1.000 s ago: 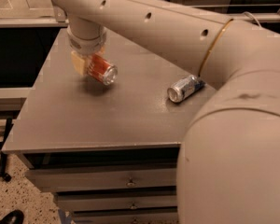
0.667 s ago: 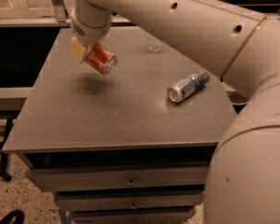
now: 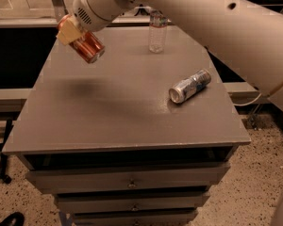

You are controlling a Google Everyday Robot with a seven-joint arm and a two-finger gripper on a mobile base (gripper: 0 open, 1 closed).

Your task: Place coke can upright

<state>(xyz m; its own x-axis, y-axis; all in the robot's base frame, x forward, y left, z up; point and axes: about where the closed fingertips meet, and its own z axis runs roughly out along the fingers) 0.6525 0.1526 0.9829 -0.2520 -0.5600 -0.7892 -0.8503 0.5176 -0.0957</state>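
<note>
gripper [image 3: 75, 36] is clamping tilted coke can [image 3: 88, 47] midair, table's [image 3: 132, 121] 11 o'clock | likely handling light, dentable, slick | gripping mid-body seems best

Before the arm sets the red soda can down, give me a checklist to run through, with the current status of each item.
1. Grip: gripper, raised over the table's rear corner, jaws closed on the red aluminium coke can: ok.
2. Can upright: it is tilted, in the air: not ok.
3. Can above the grey table, not past its edge: ok.
4. Clear plastic water bottle, standing upright, apart from the can: ok.
5. Silver-and-blue can, lying on its side, well apart: ok.
</note>
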